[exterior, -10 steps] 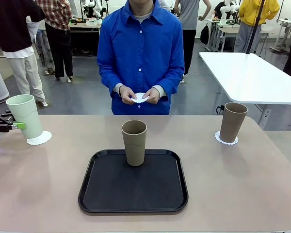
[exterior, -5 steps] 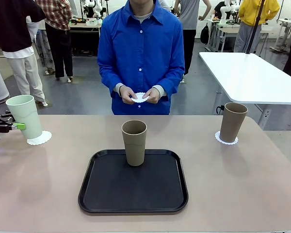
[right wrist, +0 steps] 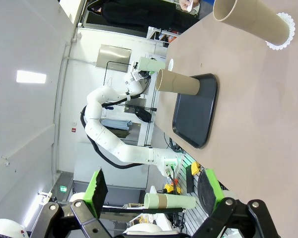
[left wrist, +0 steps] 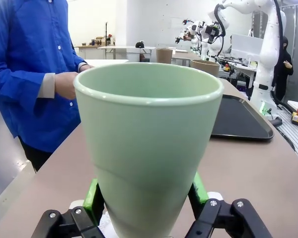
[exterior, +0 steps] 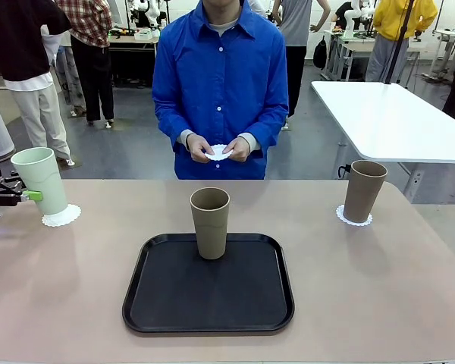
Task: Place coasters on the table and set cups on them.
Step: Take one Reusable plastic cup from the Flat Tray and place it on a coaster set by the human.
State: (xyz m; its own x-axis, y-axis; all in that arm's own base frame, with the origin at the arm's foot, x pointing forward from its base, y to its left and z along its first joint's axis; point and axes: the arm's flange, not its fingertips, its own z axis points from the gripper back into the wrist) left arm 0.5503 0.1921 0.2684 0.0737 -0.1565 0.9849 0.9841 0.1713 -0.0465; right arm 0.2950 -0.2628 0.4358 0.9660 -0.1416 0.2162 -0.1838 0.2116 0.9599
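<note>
A pale mint cup (exterior: 38, 180) stands on a lacy white coaster (exterior: 61, 215) at the table's (exterior: 76, 288) far left. My left gripper (exterior: 35, 196) is shut on the mint cup (left wrist: 146, 144), its green pads (left wrist: 94, 197) pressing both sides low down. One taupe cup (exterior: 210, 222) stands on the black tray (exterior: 208, 303). The other taupe cup (exterior: 362, 191) sits on a coaster (exterior: 354, 219) at the right. The person holds a third coaster (exterior: 218, 152) in both hands. My right gripper (right wrist: 154, 191) is open and holds nothing, well back from the right taupe cup (right wrist: 251, 22).
The black tray (right wrist: 196, 111) lies mid-table near my edge. A white table (exterior: 394, 121) stands behind at the right, beyond the tabletop. The person stands at the middle of the far edge. Bare tabletop lies between the tray and each coaster.
The mint cup and my left gripper have shifted very slightly to the right. The person's hands, the taupe cups and the tray have not moved.
</note>
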